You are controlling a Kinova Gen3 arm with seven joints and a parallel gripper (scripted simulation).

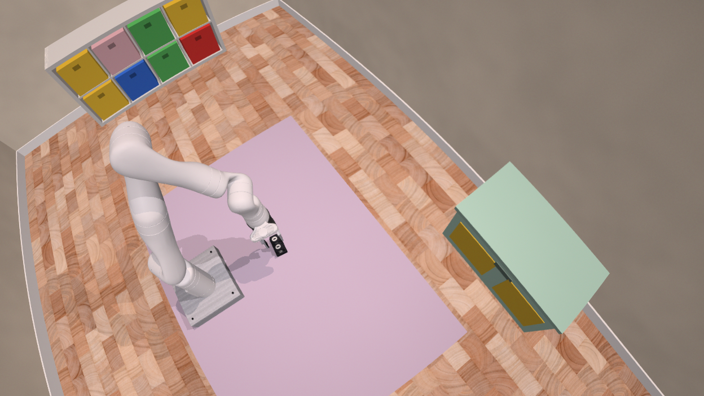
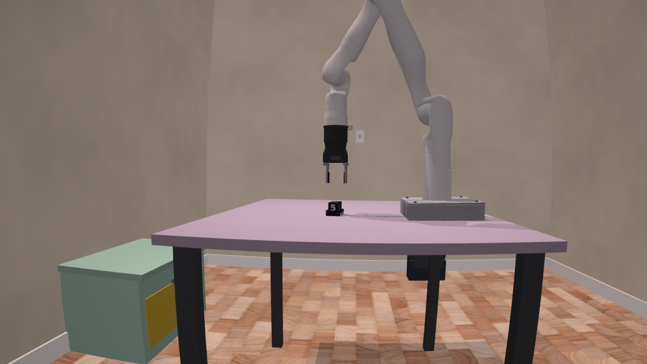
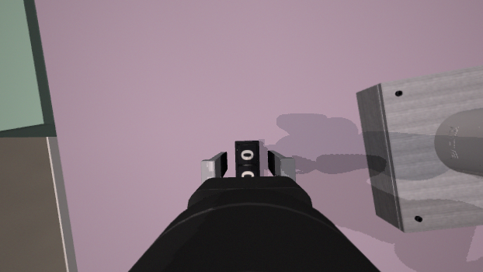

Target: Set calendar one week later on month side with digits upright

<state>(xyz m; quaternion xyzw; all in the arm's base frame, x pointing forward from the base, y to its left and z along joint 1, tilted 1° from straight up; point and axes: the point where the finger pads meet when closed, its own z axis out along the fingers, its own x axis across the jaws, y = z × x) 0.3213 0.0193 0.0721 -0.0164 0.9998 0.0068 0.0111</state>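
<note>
Jaws wide apart and empty, pointing straight down. The gripper [image 2: 335, 178] hangs above the calendar [image 2: 334, 208], well clear of it; in the wrist view the two fingers flank the cubes [image 3: 247, 155], whose top faces each show a white 0. The wrist is vertical, the forearm rises from it to a bent elbow, and the upper arm [image 1: 147, 206] slopes back down to the base [image 1: 231, 290].

The calendar stands on the table [image 1: 344, 295], between the table's middle and the base and near the base's corner. Its black tray [image 2: 328, 212] lies flat, with both cubes in it side by side; the side facing the exterior camera shows a 5. The month's name cannot be read in any view. Bare table top surrounds the tray on every side but the base's, and all table edges are well apart from it.

A green cabinet [image 1: 536, 241] stands beside the table's far end; a shelf [image 1: 54, 58] of coloured bins stands against the wall behind the arm.
</note>
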